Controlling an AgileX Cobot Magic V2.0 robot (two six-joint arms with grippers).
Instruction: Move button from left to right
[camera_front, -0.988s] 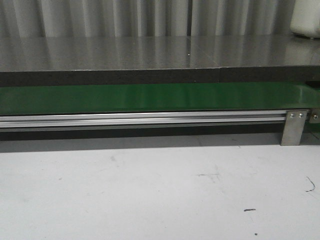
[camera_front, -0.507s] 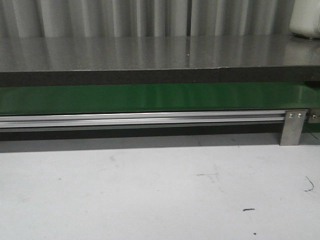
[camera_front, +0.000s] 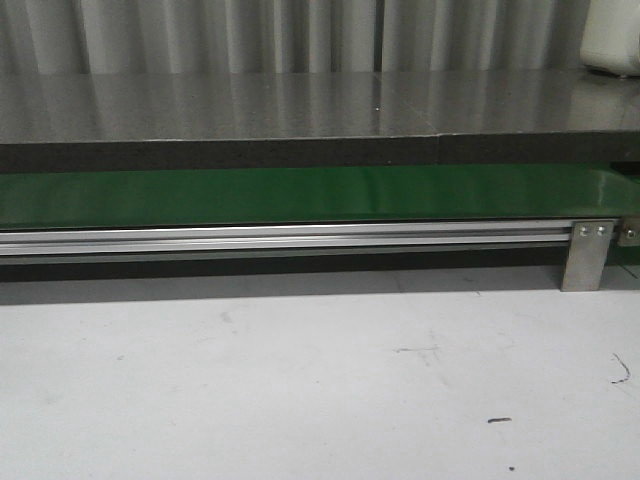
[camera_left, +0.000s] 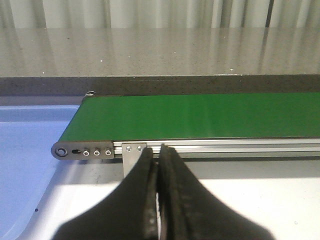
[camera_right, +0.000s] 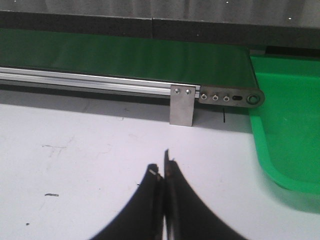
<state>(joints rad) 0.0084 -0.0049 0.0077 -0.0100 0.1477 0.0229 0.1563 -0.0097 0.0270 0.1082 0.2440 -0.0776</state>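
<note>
Both pincers closed, holding nothing, parked over the white table (camera_front: 300, 380).

Left pincer (camera_left: 159, 165) sits by the conveyor's left end next to a blue tray (camera_left: 25, 150); right pincer (camera_right: 162, 172) by the right end next to a green tray (camera_right: 285, 125). Green belt (camera_front: 300, 195) is bare; no button can be made out on belt, table or the visible tray parts. Front view matches the last second: nothing moved, so task stage can't be judged. No readable labels or writing.
</note>
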